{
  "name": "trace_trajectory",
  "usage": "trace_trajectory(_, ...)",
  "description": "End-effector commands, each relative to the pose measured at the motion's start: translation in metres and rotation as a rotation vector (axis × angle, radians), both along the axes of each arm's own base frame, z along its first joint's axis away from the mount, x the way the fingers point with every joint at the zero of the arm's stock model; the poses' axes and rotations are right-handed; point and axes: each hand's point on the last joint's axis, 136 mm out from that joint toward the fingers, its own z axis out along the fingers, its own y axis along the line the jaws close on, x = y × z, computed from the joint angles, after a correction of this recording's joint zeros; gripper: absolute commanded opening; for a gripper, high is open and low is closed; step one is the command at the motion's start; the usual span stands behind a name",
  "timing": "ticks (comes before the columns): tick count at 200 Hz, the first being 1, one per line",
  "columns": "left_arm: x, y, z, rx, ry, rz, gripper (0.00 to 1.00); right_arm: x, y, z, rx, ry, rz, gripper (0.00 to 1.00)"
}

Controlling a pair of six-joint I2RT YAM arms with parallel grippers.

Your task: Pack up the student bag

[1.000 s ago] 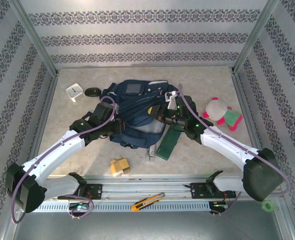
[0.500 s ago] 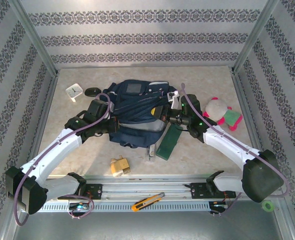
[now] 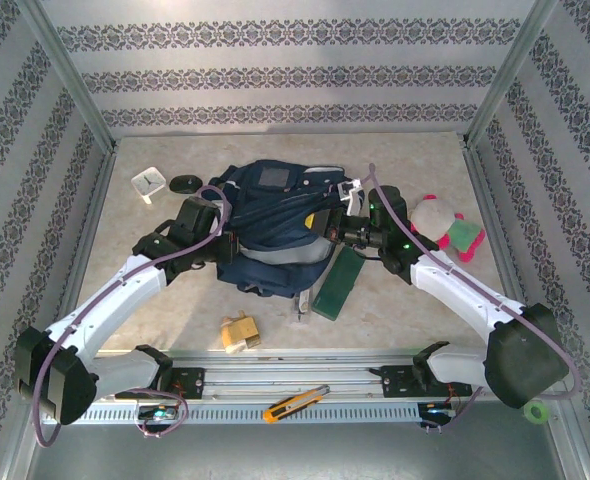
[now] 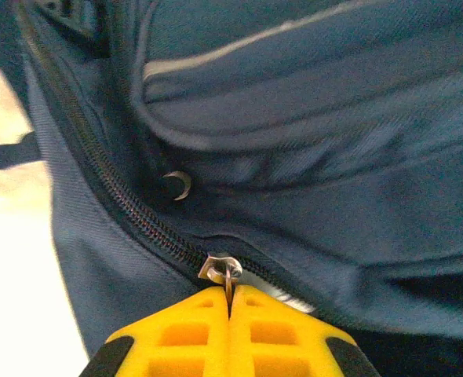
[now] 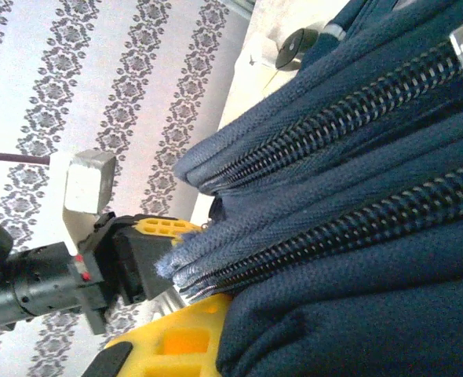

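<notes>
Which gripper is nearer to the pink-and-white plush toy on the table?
Right. The right gripper grips the right edge of the student bag, just left of the plush toy. The left gripper is across the bag, on its left side, pinching a zipper pull.

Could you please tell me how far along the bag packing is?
Nothing looks packed yet. In hand: left gripper shut on the zipper pull of the student bag, right gripper pinching its fabric. Left: green case, plush toy and clock lie outside.

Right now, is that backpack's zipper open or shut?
Partly open. On the student bag, teeth mesh left of the slider pinched by the left end effector; right of it a pale gap shows.
</notes>
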Motion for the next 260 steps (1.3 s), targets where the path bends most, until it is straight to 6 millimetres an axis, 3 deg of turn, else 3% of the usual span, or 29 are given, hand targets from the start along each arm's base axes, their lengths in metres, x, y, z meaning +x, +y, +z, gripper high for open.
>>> trace_trajectory(1, 0.014, -0.032, 0.035, -0.387, 0.015, 0.121, 0.00, -0.004, 0.010, 0.017, -0.018, -0.156, 0.048, 0.00)
trace_trajectory(46, 0.008, -0.043, 0.028, -0.582, 0.113, 0.194, 0.00, -0.013, 0.005, -0.002, -0.078, -0.213, 0.085, 0.00)
trace_trajectory(76, 0.001, -0.040, 0.015, -0.719, 0.184, 0.258, 0.00, -0.008, -0.011, -0.012, -0.077, -0.203, 0.068, 0.00)
trace_trajectory(99, -0.009, -0.037, 0.010, -0.691, 0.202, 0.225, 0.00, -0.002, -0.027, -0.021, -0.078, -0.176, 0.034, 0.00)
trace_trajectory(117, -0.019, -0.037, 0.011, -0.571, 0.192, 0.120, 0.00, 0.001, -0.034, -0.021, -0.064, -0.159, 0.030, 0.00)
trace_trajectory(146, -0.027, -0.016, 0.001, -0.253, 0.140, -0.016, 0.00, 0.000, -0.036, -0.010, -0.013, -0.141, 0.056, 0.00)
trace_trajectory(185, -0.012, 0.014, -0.007, 0.091, 0.030, -0.121, 0.00, 0.000, -0.034, 0.033, 0.087, -0.138, 0.090, 0.00)
trace_trajectory(222, -0.004, -0.005, 0.000, 0.108, -0.068, -0.308, 0.00, 0.019, -0.048, 0.062, 0.160, -0.100, 0.017, 0.00)
trace_trajectory(230, -0.007, -0.016, 0.006, 0.051, -0.086, -0.355, 0.00, 0.022, -0.050, 0.063, 0.148, -0.109, 0.000, 0.13)
trace_trajectory(242, -0.012, -0.033, 0.016, -0.045, -0.115, -0.403, 0.00, 0.024, -0.055, 0.057, 0.088, -0.108, -0.022, 0.43)
trace_trajectory(260, -0.018, -0.049, 0.024, -0.146, -0.140, -0.438, 0.00, 0.015, -0.076, 0.027, -0.147, -0.101, -0.112, 0.54)
